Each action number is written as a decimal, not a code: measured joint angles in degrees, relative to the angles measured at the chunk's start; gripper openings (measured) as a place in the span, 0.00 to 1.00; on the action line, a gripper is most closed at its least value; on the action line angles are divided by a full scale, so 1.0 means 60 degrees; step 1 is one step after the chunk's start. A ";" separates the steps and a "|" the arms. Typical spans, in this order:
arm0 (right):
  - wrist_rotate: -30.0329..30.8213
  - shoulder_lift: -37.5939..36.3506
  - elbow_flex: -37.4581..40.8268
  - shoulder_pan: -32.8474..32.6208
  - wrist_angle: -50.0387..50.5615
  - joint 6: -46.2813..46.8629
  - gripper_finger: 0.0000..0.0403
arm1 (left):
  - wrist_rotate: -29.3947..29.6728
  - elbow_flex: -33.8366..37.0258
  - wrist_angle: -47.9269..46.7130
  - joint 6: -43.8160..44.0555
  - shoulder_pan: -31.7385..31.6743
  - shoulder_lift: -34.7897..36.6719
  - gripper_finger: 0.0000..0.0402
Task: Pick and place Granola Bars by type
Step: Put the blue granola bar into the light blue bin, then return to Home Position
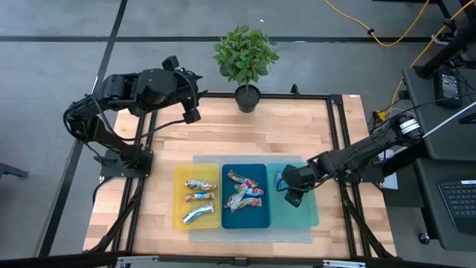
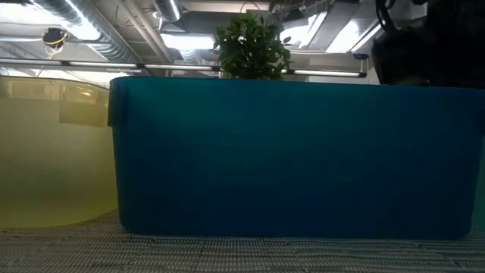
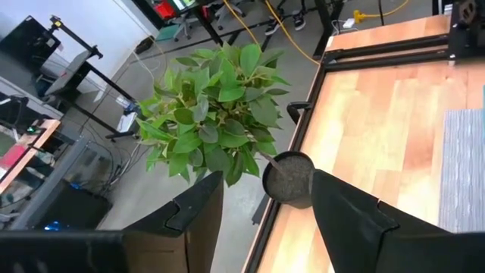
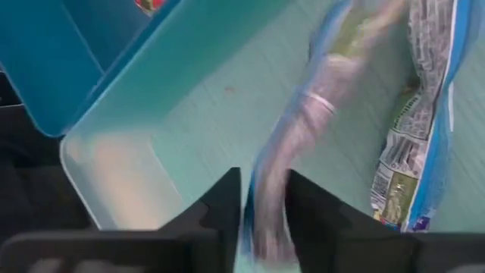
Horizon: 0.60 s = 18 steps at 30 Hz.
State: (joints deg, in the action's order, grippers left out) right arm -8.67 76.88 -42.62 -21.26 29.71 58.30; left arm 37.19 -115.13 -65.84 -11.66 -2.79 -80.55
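R gripper (image 1: 291,195) sits over the teal tray (image 1: 306,216), fingers (image 4: 216,212) opening to let go of a blue-wrapped bar (image 4: 303,136); a 2nd blue bar (image 4: 420,114) lies beside it in that tray. Other bars lie in the yellow tray (image 1: 178,216) & dark blue tray (image 1: 256,220). L gripper (image 1: 192,113) waits near the potted plant (image 1: 245,56) at the desk's far edge, fingers open.

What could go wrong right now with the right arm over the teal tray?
The right gripper pinches a blue-wrapped bar only by its wrapper end, so it may slip or swing when moved. A second blue bar lies right beside it in the teal tray and could get nudged or dragged along. The dark blue tray wall is close, so a low sideways move might clip it. The left gripper waits by the plant.
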 joint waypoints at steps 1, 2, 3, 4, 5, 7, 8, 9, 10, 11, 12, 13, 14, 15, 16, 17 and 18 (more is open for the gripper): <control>0.0000 0.0000 -0.0042 0.0003 0.0017 -0.0003 0.27 | 0.0000 0.0000 -0.0009 -0.0002 -0.0002 0.0000 0.47; 0.0004 0.0000 -0.0081 0.0036 0.0019 -0.0003 0.31 | 0.0000 0.0000 -0.0033 0.0000 -0.0004 0.0000 0.47; 0.0001 -0.0007 -0.0115 0.0086 0.0045 -0.0006 0.35 | 0.0004 0.0000 -0.0052 0.0017 -0.0004 0.0000 0.47; 0.0000 -0.0027 -0.0144 0.0133 0.0125 -0.0007 0.39 | 0.0024 0.0000 -0.0067 0.0065 -0.0001 0.0000 0.47; 0.0005 -0.0047 -0.0178 0.0205 0.0266 -0.0014 0.44 | 0.0036 0.0000 -0.0075 0.0092 0.0000 0.0000 0.47; 0.0064 -0.0124 -0.0274 0.0409 0.0519 -0.0293 0.52 | 0.0080 0.0000 -0.0110 0.0192 0.0000 0.0000 0.47; 0.0144 -0.0212 -0.0338 0.0544 0.0591 -0.0598 0.55 | 0.0103 0.0000 -0.0129 0.0249 0.0000 0.0000 0.47; 0.0309 -0.0336 -0.0419 0.0675 0.0643 -0.0996 0.57 | 0.0109 0.0000 -0.0129 0.0311 -0.0004 0.0004 0.46; 0.0611 -0.0471 -0.0539 0.0824 0.0707 -0.1462 0.59 | 0.0109 0.0000 -0.0139 0.0369 -0.0004 0.0022 0.46; 0.0987 -0.0621 -0.0703 0.0988 0.0807 -0.1992 0.60 | 0.0109 0.0000 -0.0143 0.0438 -0.0004 0.0040 0.46; 0.1428 -0.0795 -0.0894 0.1169 0.0996 -0.2581 0.60 | 0.0106 0.0002 -0.0143 0.0529 0.0000 0.0083 0.46; 0.1921 -0.0973 -0.1121 0.1366 0.1189 -0.3218 0.60 | 0.0106 0.0007 -0.0153 0.0666 0.0000 0.0138 0.46; 0.2458 -0.1149 -0.1367 0.1582 0.1322 -0.3880 0.59 | 0.0109 0.0007 -0.0155 0.0813 0.0000 0.0204 0.46; 0.3002 -0.1321 -0.1621 0.1798 0.1428 -0.4556 0.57 | 0.0109 0.0007 -0.0160 0.0952 -0.0004 0.0301 0.46; 0.3505 -0.1514 -0.1858 0.2035 0.1491 -0.5214 0.55 | 0.0106 0.0007 -0.0179 0.1098 -0.0004 0.0394 0.46; 0.3984 -0.1711 -0.2082 0.2254 0.1520 -0.5866 0.52 | 0.0102 0.0007 -0.0181 0.1204 -0.0003 0.0501 0.46; 0.4421 -0.1889 -0.2310 0.2465 0.1517 -0.6499 0.49 | 0.0073 0.0007 -0.0213 0.1302 -0.0001 0.0644 0.46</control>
State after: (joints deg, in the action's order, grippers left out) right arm 17.86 65.55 -56.48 -6.46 38.81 19.30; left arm 37.63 -115.09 -67.11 -3.85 -2.80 -76.69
